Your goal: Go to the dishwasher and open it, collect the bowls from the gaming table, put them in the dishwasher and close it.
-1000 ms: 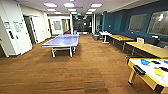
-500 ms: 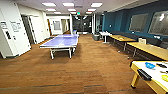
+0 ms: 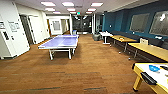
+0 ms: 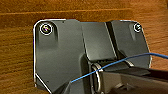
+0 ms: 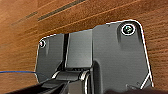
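While driving over brown wood floor point(image 3: 95, 72), small blue plastic bowl point(image 3: 154, 68) sat near right on white-topped yellow-edged surface point(image 3: 147, 67); approach squarely; hand state unclear.

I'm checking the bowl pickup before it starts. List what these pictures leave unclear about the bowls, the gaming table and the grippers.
- Gaming table: head view, cut off by the right and bottom edges, so its full length and the rest of its top stay unseen.
- Blue bowl: head view, small and blurred; contents unreadable.
- Dark flat items beside it: too blurred to identify.
- Grippers: both wrist views show the robot's own dark plate against the wood floor; fingers can't be judged.
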